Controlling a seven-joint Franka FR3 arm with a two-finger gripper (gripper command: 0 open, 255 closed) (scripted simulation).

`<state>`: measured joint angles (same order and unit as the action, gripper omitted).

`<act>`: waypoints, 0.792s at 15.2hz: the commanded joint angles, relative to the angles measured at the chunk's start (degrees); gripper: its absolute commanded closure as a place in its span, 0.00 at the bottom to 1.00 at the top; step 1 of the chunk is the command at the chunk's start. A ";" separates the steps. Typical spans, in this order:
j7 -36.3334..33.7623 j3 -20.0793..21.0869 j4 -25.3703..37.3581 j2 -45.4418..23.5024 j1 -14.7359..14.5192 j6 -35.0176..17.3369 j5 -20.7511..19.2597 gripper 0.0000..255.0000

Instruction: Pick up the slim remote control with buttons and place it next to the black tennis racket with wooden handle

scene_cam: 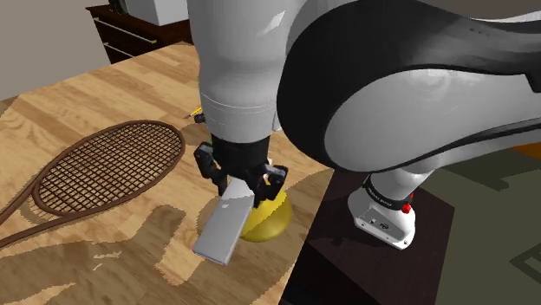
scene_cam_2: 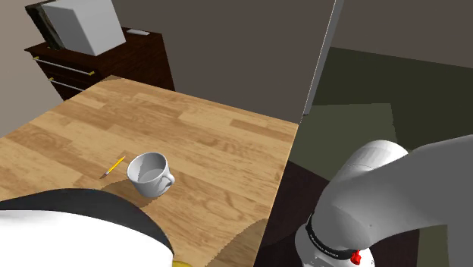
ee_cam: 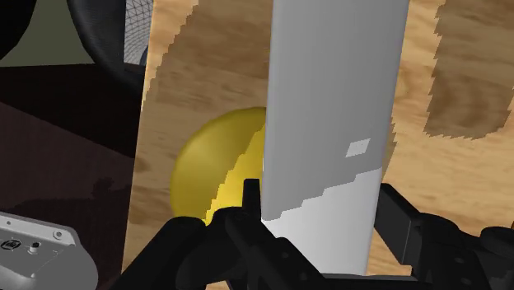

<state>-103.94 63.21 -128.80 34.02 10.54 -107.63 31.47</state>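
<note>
My black gripper [scene_cam: 239, 184] is shut on one end of a plain grey, slim remote [scene_cam: 226, 228]. The remote slants down from the fingers over the wooden table [scene_cam: 104, 95], close to its edge by the stand. In the wrist view the remote [ee_cam: 329, 115] runs straight out between the two fingers [ee_cam: 247, 216], which clasp its sides. The dark-framed tennis racket [scene_cam: 113, 165] with a brown handle lies flat towards the shoulder view's left, a short way from the remote. None of its strung head [ee_cam: 136, 29] appears in the wrist view.
A round yellow object [scene_cam: 270, 221] sits on the table just behind the remote, near the edge. A white mug [scene_cam_2: 149, 175] and a yellow pencil [scene_cam_2: 114, 166] lie farther along the table. A dark dresser [scene_cam_2: 98, 64] stands beyond it, and the dark stand [scene_cam: 381, 251] is beside the table.
</note>
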 commanded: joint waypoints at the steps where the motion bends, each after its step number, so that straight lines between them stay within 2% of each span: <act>1: -3.38 5.02 3.58 -2.36 2.84 -0.61 -0.55 1.00; 4: -7.96 14.05 9.55 -5.63 9.43 -0.99 -2.04 1.00; 7: -11.66 25.10 16.23 -6.97 18.80 -0.44 -2.71 1.00; 10: -13.52 35.09 23.86 -4.49 28.76 1.75 -0.77 1.00; 12: -14.37 40.08 29.50 -1.56 34.46 3.84 1.30 1.00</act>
<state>-117.83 101.09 -101.77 31.34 42.54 -104.73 31.96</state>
